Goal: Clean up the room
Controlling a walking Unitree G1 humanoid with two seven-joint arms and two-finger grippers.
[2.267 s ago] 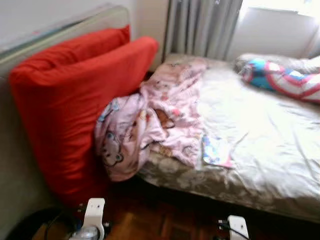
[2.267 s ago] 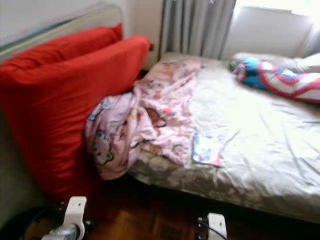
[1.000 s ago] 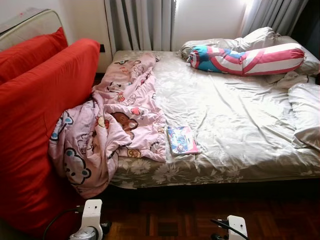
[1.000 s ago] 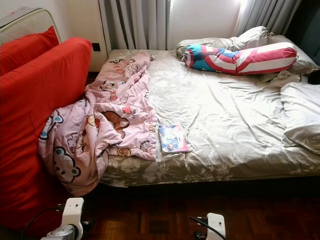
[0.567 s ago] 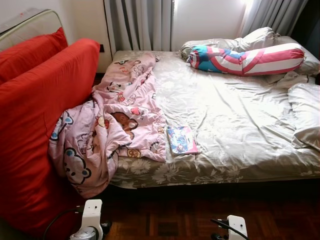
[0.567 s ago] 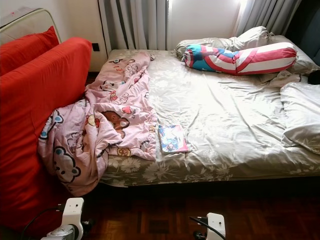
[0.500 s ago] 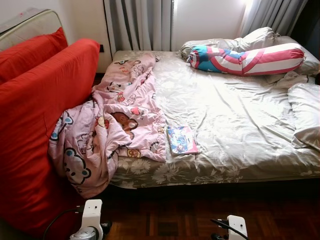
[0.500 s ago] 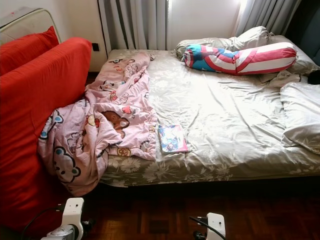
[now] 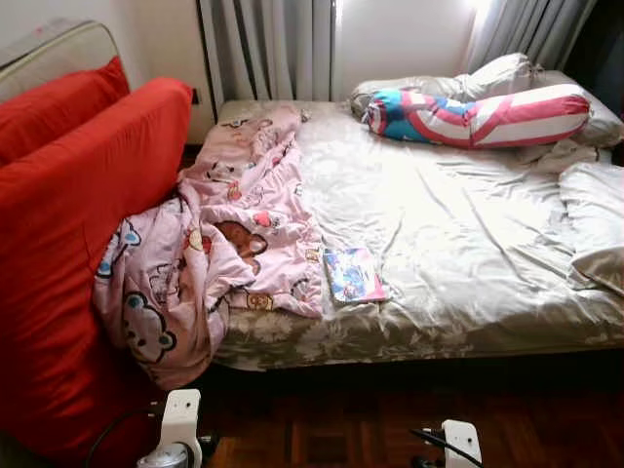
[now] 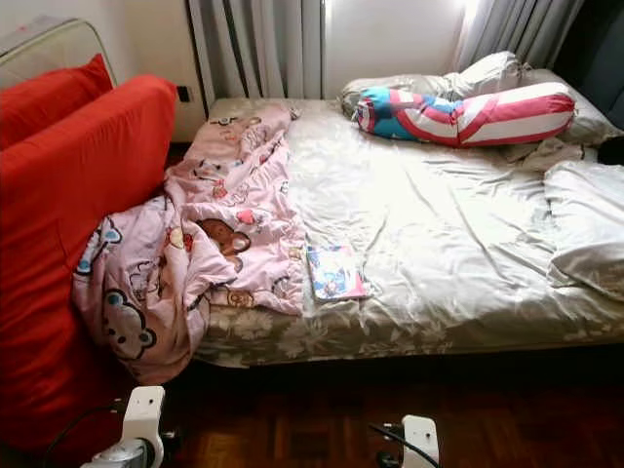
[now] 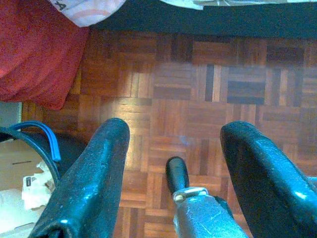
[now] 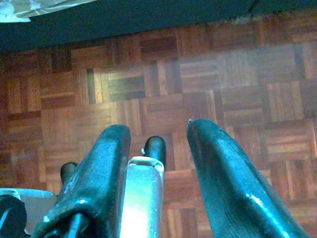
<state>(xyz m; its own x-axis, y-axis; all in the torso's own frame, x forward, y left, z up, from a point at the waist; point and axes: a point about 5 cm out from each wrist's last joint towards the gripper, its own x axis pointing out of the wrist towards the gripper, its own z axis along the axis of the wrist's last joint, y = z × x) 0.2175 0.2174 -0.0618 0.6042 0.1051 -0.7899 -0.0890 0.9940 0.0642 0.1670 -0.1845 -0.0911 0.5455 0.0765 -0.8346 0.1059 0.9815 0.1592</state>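
Bed is covered in a wrinkled, satiny beige sheet with a floral-print edge. A soft pink cartoon-bear blanket is bunched along the bed's left side, with its lower end spilling off toward the floor. A thin glossy book lies flat on the sheet, just beside the blanket's edge, near the bed's front edge. A cylindrical bolster striped red, white and blue lies at the head, against crumpled grey pillows. Two large red fabric cushions stand upright left of the bed, touching the blanket.

Left pincer hangs over parquet wood floor, glossy black fingers wide apart, nothing held. Right pincer hangs likewise over the parquet, fingers spread, empty.
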